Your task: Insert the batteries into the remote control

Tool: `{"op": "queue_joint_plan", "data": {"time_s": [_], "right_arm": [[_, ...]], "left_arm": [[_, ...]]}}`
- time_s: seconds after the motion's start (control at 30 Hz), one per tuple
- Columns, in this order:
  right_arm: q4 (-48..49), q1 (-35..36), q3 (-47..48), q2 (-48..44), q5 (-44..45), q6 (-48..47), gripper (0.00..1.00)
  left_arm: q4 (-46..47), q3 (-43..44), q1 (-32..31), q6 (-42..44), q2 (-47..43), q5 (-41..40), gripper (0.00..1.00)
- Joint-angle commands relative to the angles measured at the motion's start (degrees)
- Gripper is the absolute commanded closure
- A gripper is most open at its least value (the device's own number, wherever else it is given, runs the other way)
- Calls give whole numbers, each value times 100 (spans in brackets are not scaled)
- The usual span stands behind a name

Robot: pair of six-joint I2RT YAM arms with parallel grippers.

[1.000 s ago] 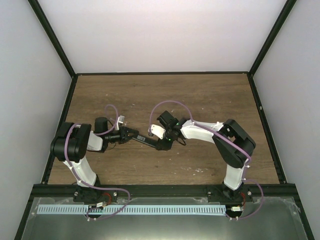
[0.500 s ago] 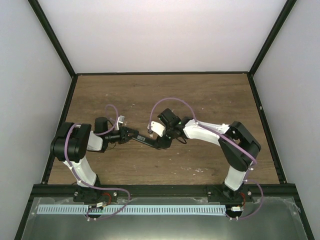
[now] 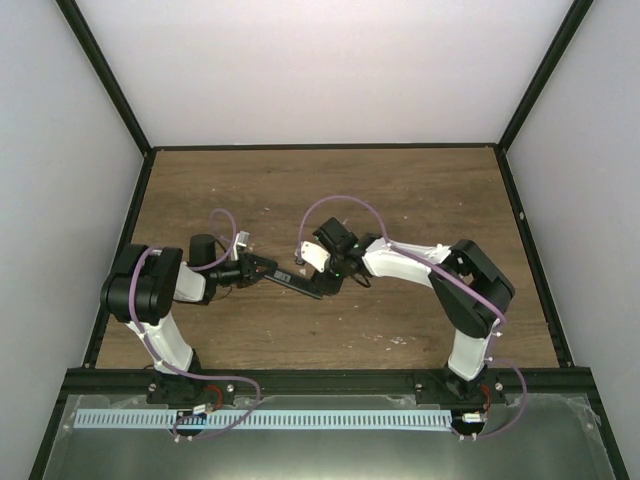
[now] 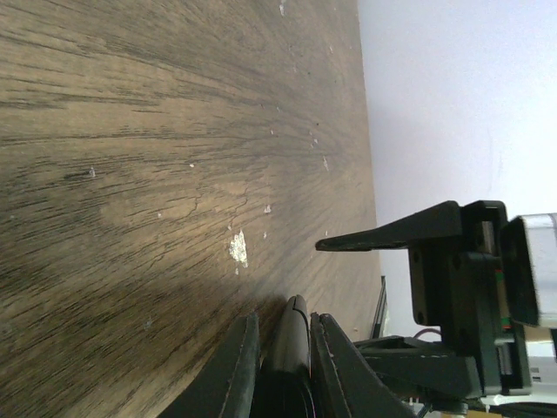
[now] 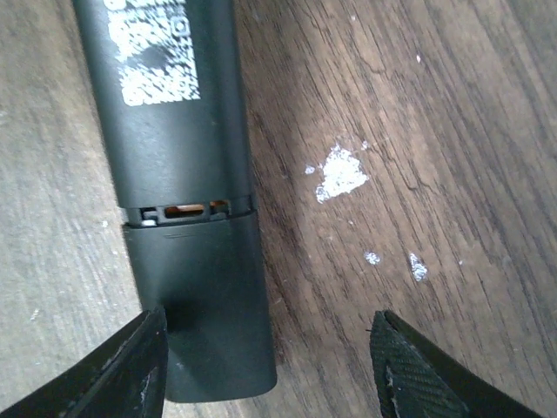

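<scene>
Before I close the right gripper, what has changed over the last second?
The elbow of the right arm swung outward and came back. The right gripper crept slightly toward the far edge, jaws open astride the end of the remote control, gripping nothing. The left gripper stays shut on the remote control, which has not visibly moved.
</scene>
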Motion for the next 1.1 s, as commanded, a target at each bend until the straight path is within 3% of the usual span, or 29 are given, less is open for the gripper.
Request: {"op": "queue_joint_plan", "data": {"time_s": [0.0,0.7,0.87,1.07], "right_arm": [[128,-21,250,195,254,102,44],[370,-85,534,831,197,286,47],[291,-97,595,903,-67,324,66],[346,-97,464,813,-158,443,66]], "left_arm": [[-4,4,-19,174,8,-16,100],[48,-9,-14,148,14,35,100],[72,-17,-20,123,13,37,100],[91,-19,-19,110,41,36,100]]}}
